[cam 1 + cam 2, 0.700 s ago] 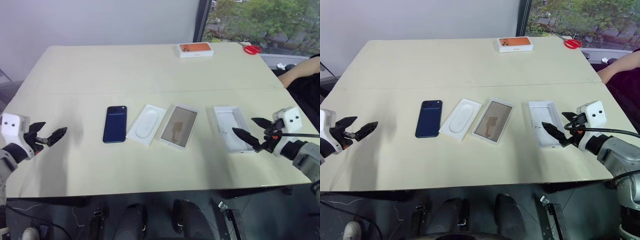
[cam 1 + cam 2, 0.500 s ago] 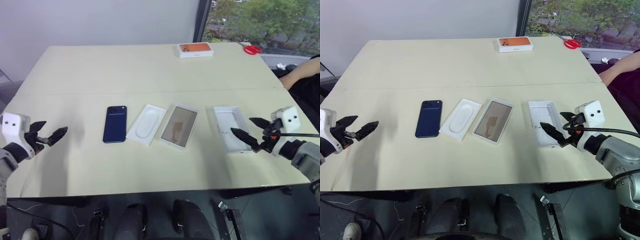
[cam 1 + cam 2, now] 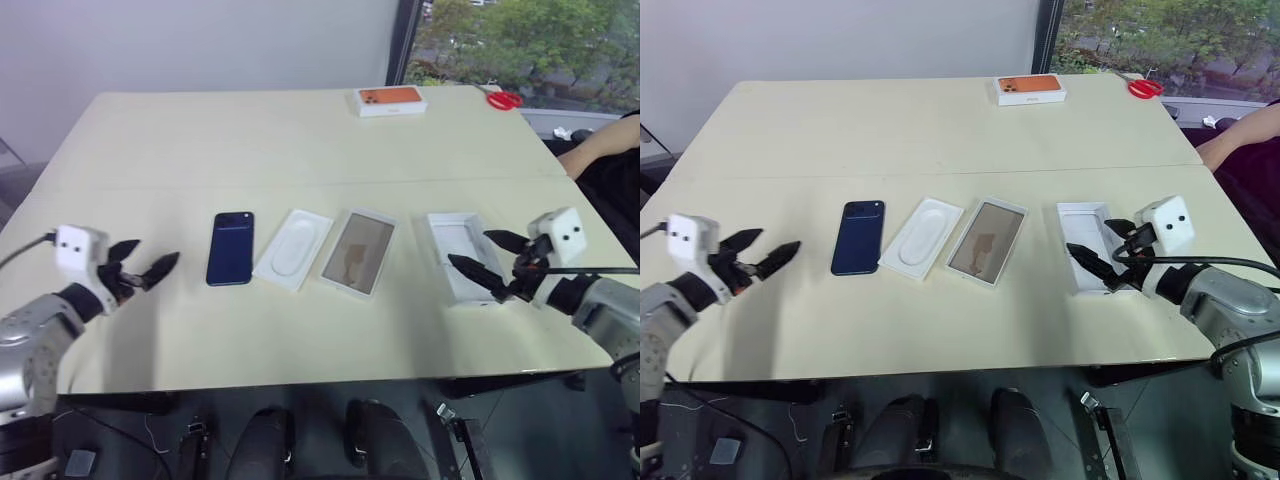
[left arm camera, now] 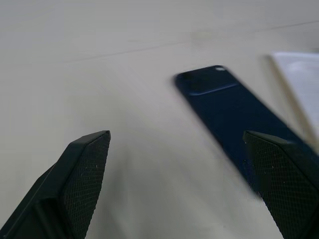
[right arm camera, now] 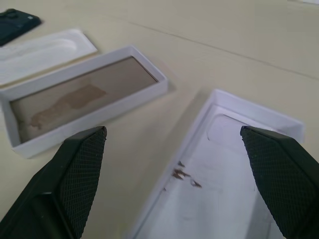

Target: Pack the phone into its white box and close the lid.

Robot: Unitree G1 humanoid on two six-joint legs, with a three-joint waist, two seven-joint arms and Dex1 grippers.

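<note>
The dark navy phone [image 3: 230, 248] lies flat on the cream table, camera cluster at its far end. To its right, past a thin insert, sits the white box [image 3: 358, 252] with its beige floor showing. The lid [image 3: 460, 255] lies inner side up, further right. My left gripper [image 3: 150, 258] is open just left of the phone, pointing at it; in the left wrist view the phone [image 4: 234, 109] lies ahead of the right finger. My right gripper [image 3: 468, 248] is open over the lid's near right part; its wrist view looks across the lid [image 5: 224, 169] and box [image 5: 84, 104].
A thin white insert with an oval recess [image 3: 292, 248] lies between phone and box. At the table's far side sit an orange-pictured box [image 3: 390, 99] and red scissors [image 3: 505, 98]. A person's arm [image 3: 600, 145] rests at the right edge. The table's front edge runs well below both grippers.
My left gripper has moved right, closer to the phone. My right gripper has shifted a little left over the lid. Both stay open; nothing on the table has moved.
</note>
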